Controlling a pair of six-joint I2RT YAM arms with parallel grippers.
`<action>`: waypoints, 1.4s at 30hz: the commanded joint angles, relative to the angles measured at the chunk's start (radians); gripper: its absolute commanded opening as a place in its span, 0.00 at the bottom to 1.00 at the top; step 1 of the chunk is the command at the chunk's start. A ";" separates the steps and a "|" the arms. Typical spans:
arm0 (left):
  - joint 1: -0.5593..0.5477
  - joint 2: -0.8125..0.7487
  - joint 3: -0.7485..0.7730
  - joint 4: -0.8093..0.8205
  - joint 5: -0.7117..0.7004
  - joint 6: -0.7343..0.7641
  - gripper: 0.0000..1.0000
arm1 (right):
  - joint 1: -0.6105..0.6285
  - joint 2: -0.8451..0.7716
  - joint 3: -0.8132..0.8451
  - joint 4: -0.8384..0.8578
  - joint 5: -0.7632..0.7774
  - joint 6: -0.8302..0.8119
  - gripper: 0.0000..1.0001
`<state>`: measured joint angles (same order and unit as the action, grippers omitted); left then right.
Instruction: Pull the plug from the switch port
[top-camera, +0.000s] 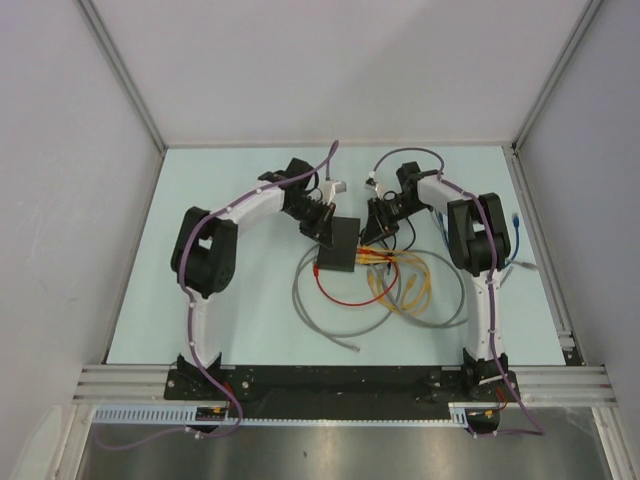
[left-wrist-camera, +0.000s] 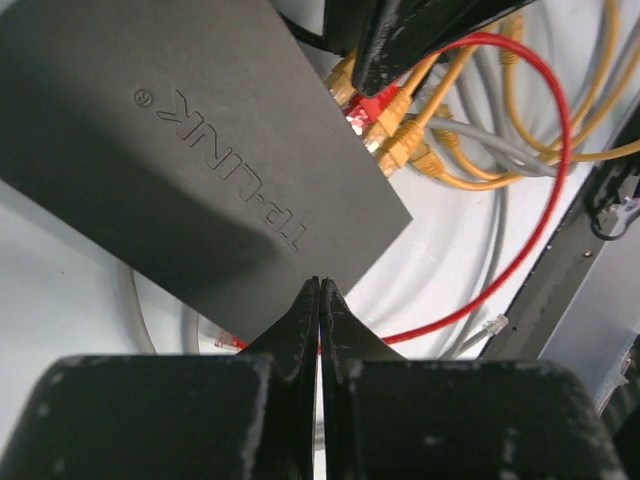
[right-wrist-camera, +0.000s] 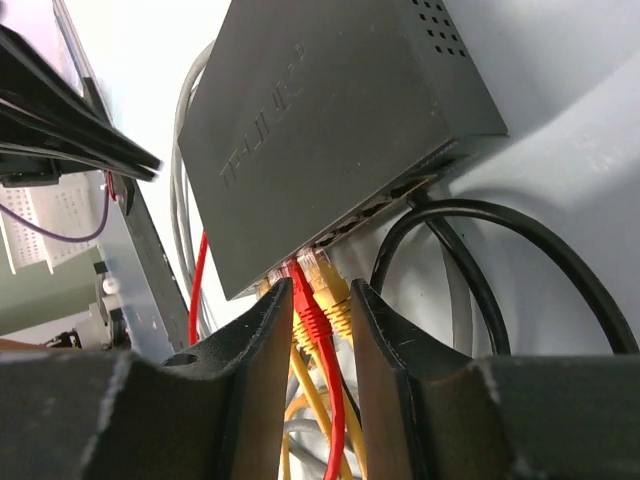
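The switch (top-camera: 337, 248) is a flat black box in the middle of the table, with TP-LINK lettering on top (left-wrist-camera: 200, 150). A red plug (right-wrist-camera: 308, 300) and yellow plugs (right-wrist-camera: 338, 290) sit in its sockets (right-wrist-camera: 320, 110). My right gripper (right-wrist-camera: 320, 292) is open, and its fingers stand on either side of the red plug and one yellow plug, close to the port edge. My left gripper (left-wrist-camera: 320, 287) is shut and empty, with its tips over the switch's opposite edge. In the top view the left gripper (top-camera: 322, 228) and the right gripper (top-camera: 376, 238) flank the switch.
A red cable (top-camera: 345, 292), yellow cables (top-camera: 405, 285) and a grey cable (top-camera: 330, 325) loop on the table in front of the switch. A black cable (right-wrist-camera: 480, 260) curves from the switch's end. A blue cable (top-camera: 517, 235) hangs by the right arm. Walls enclose three sides.
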<state>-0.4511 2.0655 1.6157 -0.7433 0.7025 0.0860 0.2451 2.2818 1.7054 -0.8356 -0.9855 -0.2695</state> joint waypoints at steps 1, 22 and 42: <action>-0.004 0.038 -0.004 0.009 -0.052 0.003 0.00 | 0.003 0.027 0.000 0.012 -0.059 -0.028 0.34; -0.003 0.120 0.001 -0.008 -0.077 0.015 0.00 | 0.013 0.104 0.065 0.018 -0.084 -0.007 0.41; -0.009 0.111 -0.007 -0.004 -0.089 0.018 0.00 | 0.011 0.107 0.057 0.049 -0.036 0.029 0.35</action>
<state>-0.4557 2.1437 1.6161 -0.7502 0.6849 0.0784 0.2470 2.3646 1.7359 -0.8387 -1.0664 -0.2413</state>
